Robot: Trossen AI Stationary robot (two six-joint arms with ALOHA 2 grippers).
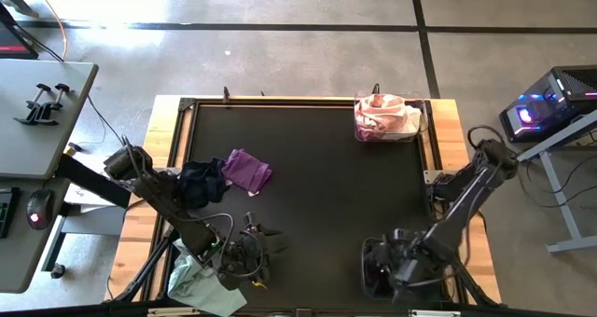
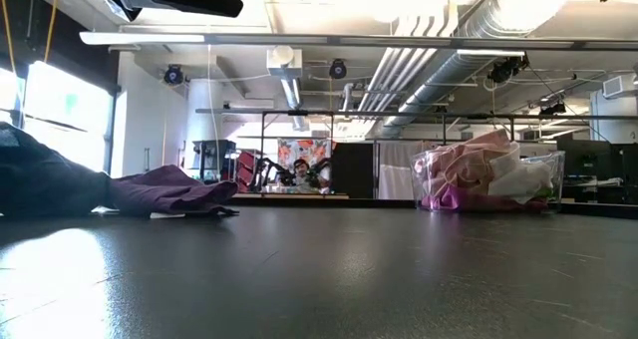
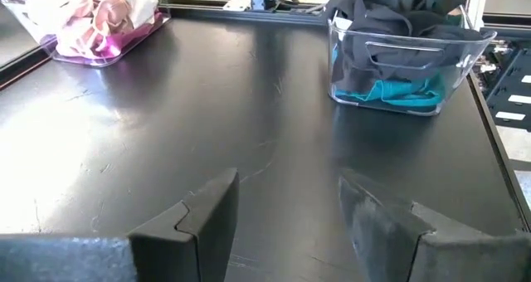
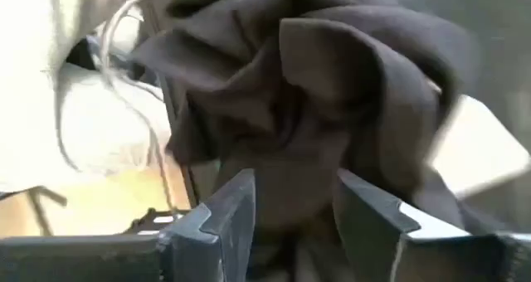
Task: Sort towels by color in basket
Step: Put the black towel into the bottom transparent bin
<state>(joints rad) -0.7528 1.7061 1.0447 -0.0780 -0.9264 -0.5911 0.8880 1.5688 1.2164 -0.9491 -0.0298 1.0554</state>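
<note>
A purple towel (image 1: 248, 171) (image 2: 169, 193) and a dark navy towel (image 1: 201, 180) (image 2: 40, 179) lie crumpled side by side on the table's left half. A pale mint towel (image 1: 199, 282) hangs over the near left edge. My left gripper (image 1: 254, 255) (image 3: 288, 207) is open, low over bare table near the near edge. My right gripper (image 1: 381, 266) (image 4: 294, 207) is over a clear basket (image 3: 406, 66) that holds dark and teal towels, and it is open over a black towel (image 4: 323, 91). A bunched fold of the black towel (image 4: 292, 170) lies loose beyond its two fingers, in several layers. The towel rises out of the clear basket (image 3: 390, 4), and its lower part rests on the towels inside. The fingers come from the table's right side.
A second clear basket (image 1: 387, 118) (image 2: 488, 174) (image 3: 99, 25) with pink, white and magenta towels stands at the far right corner. The black mat has a raised black metal frame (image 1: 163, 121) around it. The middle of the mat (image 1: 326, 186) is bare.
</note>
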